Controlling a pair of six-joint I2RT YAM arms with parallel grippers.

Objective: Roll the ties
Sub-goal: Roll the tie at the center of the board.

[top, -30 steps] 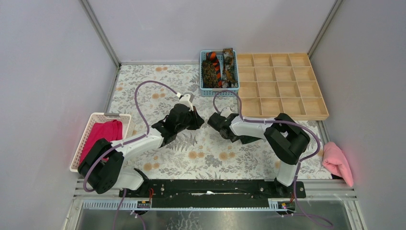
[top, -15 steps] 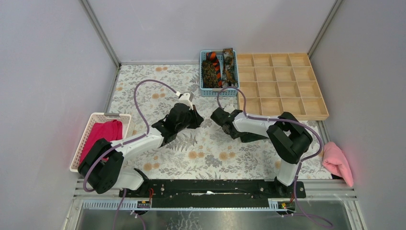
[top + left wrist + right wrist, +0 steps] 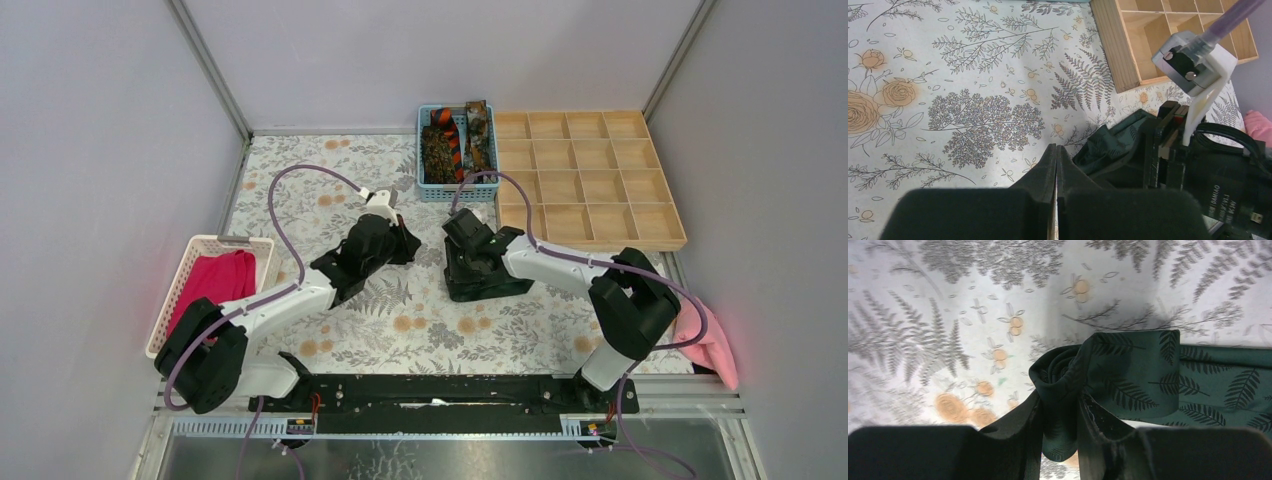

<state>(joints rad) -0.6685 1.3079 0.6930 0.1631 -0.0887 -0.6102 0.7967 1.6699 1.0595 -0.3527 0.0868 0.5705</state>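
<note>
A dark green tie point(image 3: 1133, 375) with a fern print lies on the flowered tablecloth, one end curled into a small roll. My right gripper point(image 3: 1060, 402) is shut on that roll, which bulges out between the fingers. From above, the right gripper point(image 3: 468, 268) points down at the tie point(image 3: 500, 288) in the middle of the table. My left gripper point(image 3: 1056, 150) is shut with nothing in it, just left of the tie point(image 3: 1108, 147). In the top view the left gripper point(image 3: 408, 240) sits a short way from the right one. More ties point(image 3: 455, 145), mottled brown and orange-striped, lie in a blue basket point(image 3: 425, 188).
A wooden compartment tray point(image 3: 600, 243) stands at the back right, next to the blue basket. A white basket point(image 3: 200, 243) with a magenta cloth point(image 3: 215, 280) is at the left edge. A pale pink cloth point(image 3: 705, 335) lies at the right edge.
My right gripper has narrowed onto the tie's rolled end, and its wrist has swung toward the back. The left gripper has pulled slightly toward the back and stayed shut.
</note>
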